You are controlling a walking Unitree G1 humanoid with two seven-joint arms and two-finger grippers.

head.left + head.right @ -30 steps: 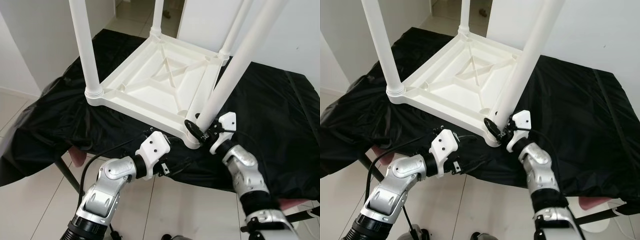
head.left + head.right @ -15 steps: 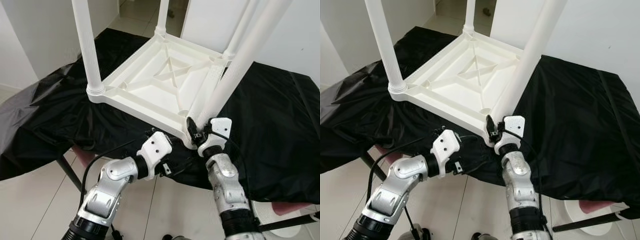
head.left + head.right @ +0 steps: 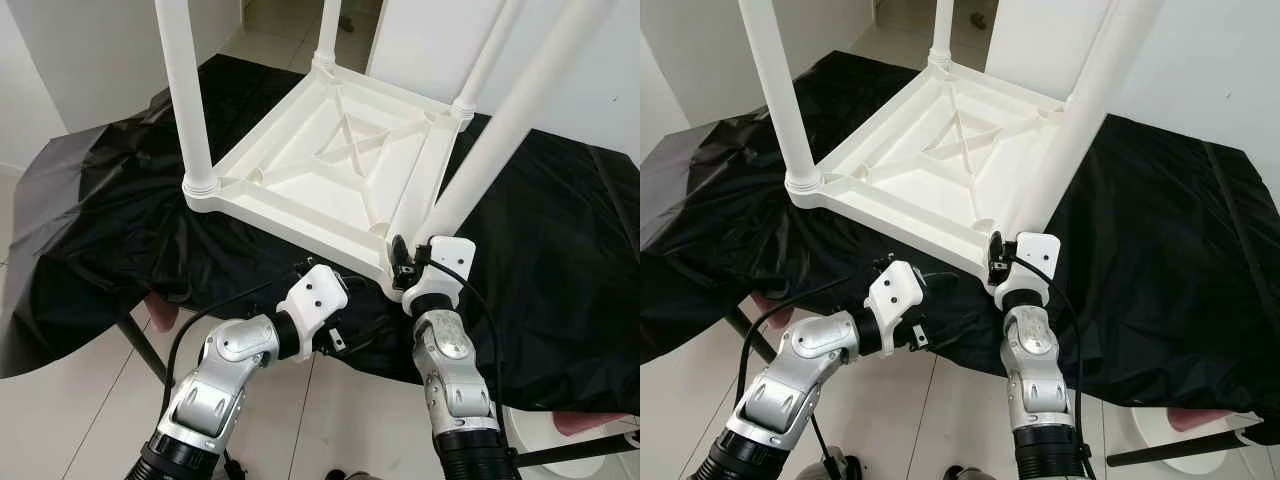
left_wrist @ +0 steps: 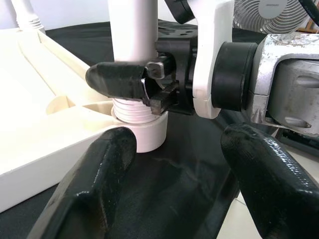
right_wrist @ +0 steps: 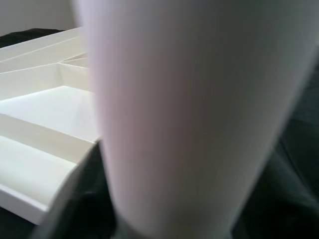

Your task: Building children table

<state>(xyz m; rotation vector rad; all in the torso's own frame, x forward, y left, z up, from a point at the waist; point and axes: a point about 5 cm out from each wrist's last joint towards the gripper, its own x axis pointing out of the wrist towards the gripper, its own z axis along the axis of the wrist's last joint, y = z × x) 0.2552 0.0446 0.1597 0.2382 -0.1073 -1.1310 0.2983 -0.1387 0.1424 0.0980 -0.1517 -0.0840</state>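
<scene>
A white children's table (image 3: 330, 170) lies upside down on a black cloth (image 3: 110, 220). Three legs stand upright in its corners, the nearest left one (image 3: 185, 100) among them. The fourth leg (image 3: 500, 130) leans over the near right corner socket (image 4: 149, 135), with its threads showing just above the socket. My right gripper (image 3: 403, 268) is shut on this leg's base; one of its fingers (image 4: 119, 79) wraps the leg. My left gripper (image 4: 174, 164) is open, low beside the same corner and touching nothing. The right wrist view has the leg (image 5: 174, 124) very close.
The cloth-covered worktop ends right by both wrists, with tiled floor (image 3: 80, 410) below. A pink seat (image 3: 160, 310) sits under the cloth's left edge. A fan (image 4: 271, 12) stands behind the right arm. White walls are close on the left and at the back.
The camera has shifted. My right forearm has swung in under the table's corner and its wrist has turned, still gripping the leg. The left arm has hardly moved.
</scene>
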